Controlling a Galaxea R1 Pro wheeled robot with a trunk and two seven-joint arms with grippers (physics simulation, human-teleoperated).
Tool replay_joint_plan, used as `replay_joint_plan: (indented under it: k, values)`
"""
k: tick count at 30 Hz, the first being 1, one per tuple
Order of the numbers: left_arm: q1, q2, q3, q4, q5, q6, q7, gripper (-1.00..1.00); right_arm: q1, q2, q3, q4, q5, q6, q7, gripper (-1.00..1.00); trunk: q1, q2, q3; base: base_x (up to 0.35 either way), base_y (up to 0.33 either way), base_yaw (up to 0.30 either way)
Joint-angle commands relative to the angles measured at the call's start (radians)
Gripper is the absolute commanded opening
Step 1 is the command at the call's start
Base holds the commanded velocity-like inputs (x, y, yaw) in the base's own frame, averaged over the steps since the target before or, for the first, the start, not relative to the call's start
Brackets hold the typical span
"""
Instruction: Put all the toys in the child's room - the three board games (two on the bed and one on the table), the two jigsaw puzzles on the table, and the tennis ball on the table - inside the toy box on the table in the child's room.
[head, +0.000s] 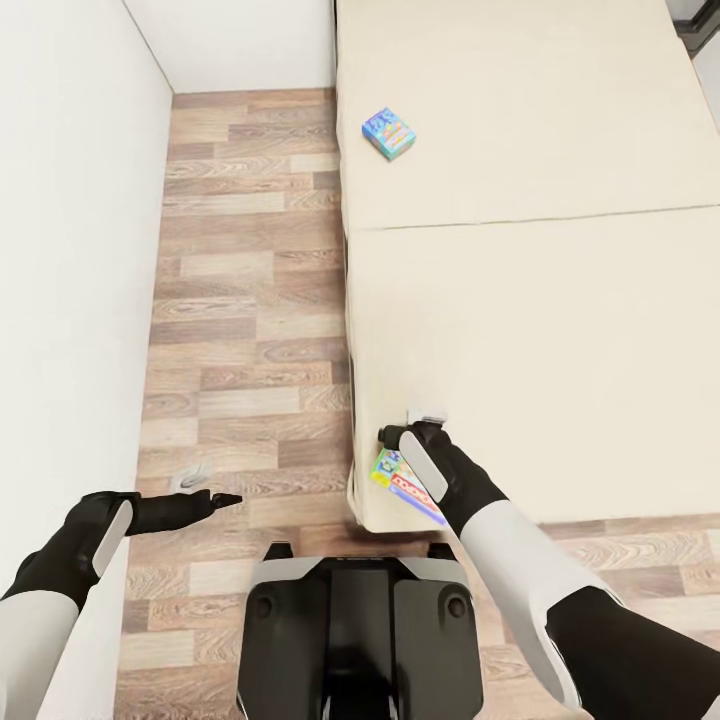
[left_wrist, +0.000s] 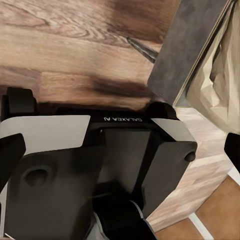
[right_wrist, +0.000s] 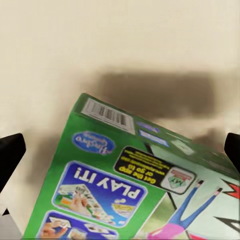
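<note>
While your right gripper (head: 405, 437) hovers spread over one green game (head: 405, 487), a second game (head: 389, 133) lies on the bed (head: 560, 330); left gripper (head: 215, 498) empty

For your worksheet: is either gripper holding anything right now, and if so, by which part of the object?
The right gripper is over the green board game at the bed's corner; an actual grip cannot be told.

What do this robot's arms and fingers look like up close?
Both arms have white shells with black joints and black wrists bearing pale grey panels. The left gripper ends in slim black tapered fingers. The right gripper is black too. No loose cables show.
</note>
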Motion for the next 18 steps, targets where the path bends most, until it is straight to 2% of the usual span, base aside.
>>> replay_joint_plan:
  k: [1, 11, 18]
  values:
    - [0.000, 0.000, 0.002, 0.000, 0.000, 0.005, -0.003, 1.00, -0.001, 0.000, 0.002, -0.001, -0.009, 0.002, -0.009, 1.00, 0.000, -0.002, -0.001, -0.178, 0.000, 0.000]
    - [0.000, 0.000, 0.000, 0.000, 0.001, 0.005, -0.003, 1.00, -0.001, 0.000, 0.002, 0.001, -0.009, 0.001, -0.009, 1.00, 0.000, -0.002, -0.001, -0.087, -0.054, 0.000]
    - [0.000, -0.001, 0.000, 0.000, 0.001, 0.005, -0.003, 1.00, -0.001, 0.000, 0.002, 0.001, -0.009, 0.002, -0.009, 1.00, 0.000, -0.002, -0.001, -0.017, -0.016, 0.000]
